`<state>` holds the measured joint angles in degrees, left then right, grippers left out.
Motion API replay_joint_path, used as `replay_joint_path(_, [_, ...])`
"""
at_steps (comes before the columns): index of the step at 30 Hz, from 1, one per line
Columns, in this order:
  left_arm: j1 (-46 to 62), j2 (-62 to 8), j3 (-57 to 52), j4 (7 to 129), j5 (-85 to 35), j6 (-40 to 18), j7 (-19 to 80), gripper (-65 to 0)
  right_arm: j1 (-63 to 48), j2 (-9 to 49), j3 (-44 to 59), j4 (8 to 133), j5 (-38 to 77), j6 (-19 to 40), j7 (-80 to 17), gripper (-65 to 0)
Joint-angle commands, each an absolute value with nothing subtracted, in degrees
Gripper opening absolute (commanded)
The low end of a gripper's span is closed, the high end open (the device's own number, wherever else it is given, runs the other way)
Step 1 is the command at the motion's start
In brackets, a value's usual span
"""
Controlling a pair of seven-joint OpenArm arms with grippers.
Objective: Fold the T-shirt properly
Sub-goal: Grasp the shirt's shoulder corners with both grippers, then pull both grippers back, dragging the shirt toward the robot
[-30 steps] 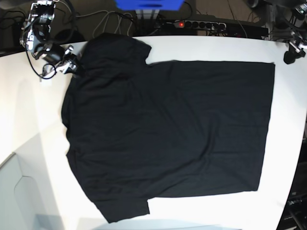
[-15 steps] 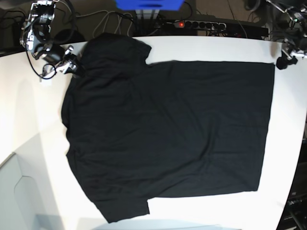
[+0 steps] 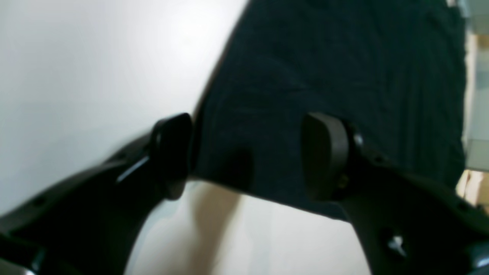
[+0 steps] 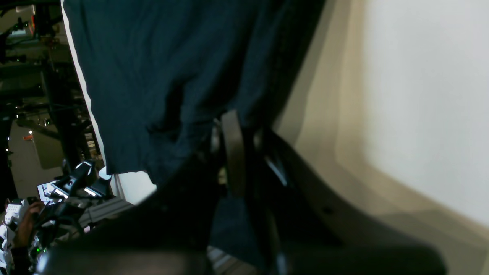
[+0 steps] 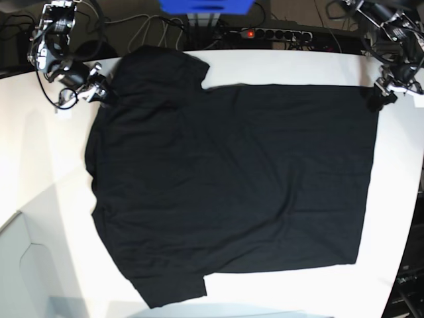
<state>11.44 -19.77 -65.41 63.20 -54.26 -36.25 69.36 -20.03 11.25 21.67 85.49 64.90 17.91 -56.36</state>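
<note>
White table (image 5: 46, 165) with curved near edge, seen from above; bare surface shows on all sides of cloth. Black T-shirt (image 5: 232, 179) lies spread flat directly on it, plain face up, covering most of top. Sleeves point toward far and near table edges at view's left; straight hem runs along view's right side. Faint wrinkles across fabric

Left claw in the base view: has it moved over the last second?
Yes. The left claw has come down and inward from the table edge to the T-shirt corner, jaws open astride it.
</note>
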Motion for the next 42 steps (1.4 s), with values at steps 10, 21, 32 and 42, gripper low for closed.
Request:
replay_joint_path(10, [12.4, -19.6, -62.9, 63.4, -51.3, -35.7, 71.8, -21.9, -20.0, 11.0, 21.3, 85.7, 66.5, 17.6, -56.8, -65.0])
replay_joint_path(21, [12.4, -19.6, -62.5, 63.7, -51.3, -35.7, 71.8, -62.3, -20.0, 10.9, 21.3, 85.7, 66.5, 17.6, -56.8, -65.0])
replay_joint_path(32, [14.1, -21.0, -60.6, 69.3, -51.6, -36.4, 71.8, -64.8, -21.5, 11.4, 21.7, 91.3, 66.6, 17.6, -57.4, -65.0])
replay_joint_path(42, [19.7, -19.8, -65.0, 83.1, -51.7, -36.5, 71.7, -64.8, -25.5, 12.4, 23.0, 95.3, 66.6, 17.6, -56.8, -65.0])
